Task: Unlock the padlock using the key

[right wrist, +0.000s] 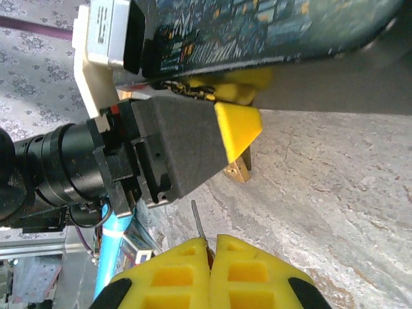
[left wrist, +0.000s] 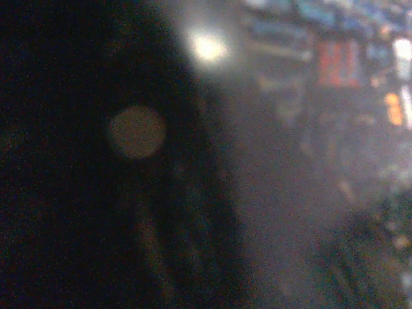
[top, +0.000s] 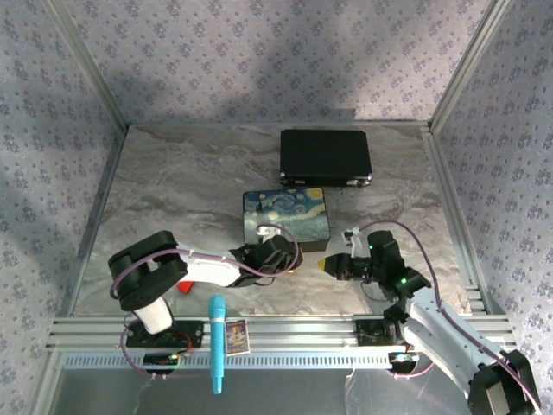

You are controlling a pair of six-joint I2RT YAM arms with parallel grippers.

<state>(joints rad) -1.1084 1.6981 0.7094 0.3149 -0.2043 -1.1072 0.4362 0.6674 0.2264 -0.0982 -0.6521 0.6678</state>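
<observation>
The brass padlock (right wrist: 236, 171) rests on the marble table and pokes out from under a yellow fingertip (right wrist: 238, 123) of my left gripper (right wrist: 239, 103). That gripper sits low by the front edge of the painted box (top: 287, 214), and its jaws stand partly apart. Whether they clamp the padlock is hidden. A thin chain (right wrist: 187, 90) hangs beside it. My right gripper (right wrist: 211, 239) is shut on the key (right wrist: 198, 219), whose silver blade points toward the left gripper, a short way from the padlock. From above, the right gripper (top: 327, 264) faces the left gripper (top: 294, 259). The left wrist view is dark and blurred.
A black case (top: 326, 156) lies at the back behind the painted box. A red block (top: 184, 285) sits under the left arm. A blue pen-like tool (top: 217, 341) and a small card box (top: 238, 336) lie on the near rail. Metal rails (top: 449, 173) frame the table.
</observation>
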